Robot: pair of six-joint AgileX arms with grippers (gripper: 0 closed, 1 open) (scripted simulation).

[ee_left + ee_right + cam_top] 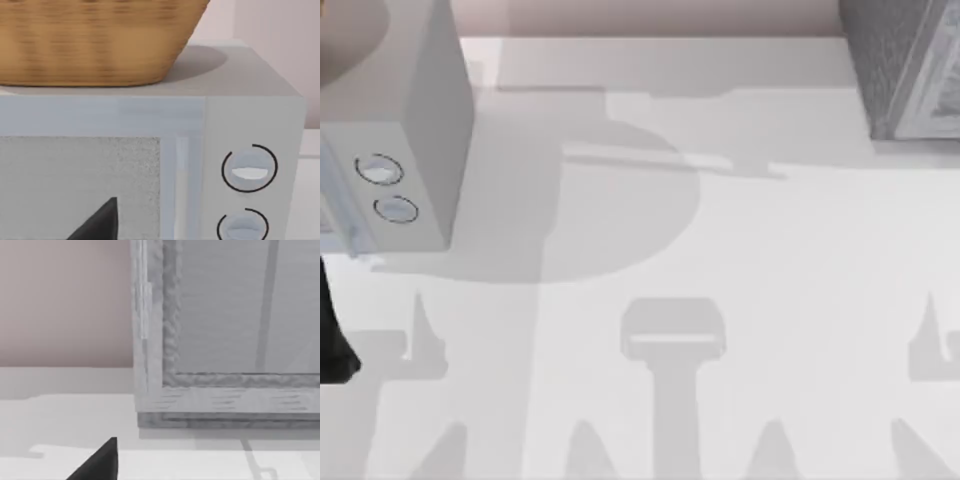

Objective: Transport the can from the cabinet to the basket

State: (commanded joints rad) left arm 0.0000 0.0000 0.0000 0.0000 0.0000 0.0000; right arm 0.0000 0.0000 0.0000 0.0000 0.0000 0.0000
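Woven and straw-coloured, the basket (pixel 90 40) sits on top of the grey box with two dials (pixel 410 130) at the left side of the table (pixel 720 250). The left gripper (pixel 100 222) hangs in front of this box, near its door; if it is spread or pressed together, one cannot tell. At the far right stands the grey cabinet (pixel 910 70), and the right gripper (pixel 100 462) is low over the table, facing its front; its state also cannot be told. Where the can stands cannot be told from here; by the task it should be inside the cabinet. The step in hand seems to be the very beginning, the approach. The next move probably calls for the right gripper to get into the cabinet and find the can
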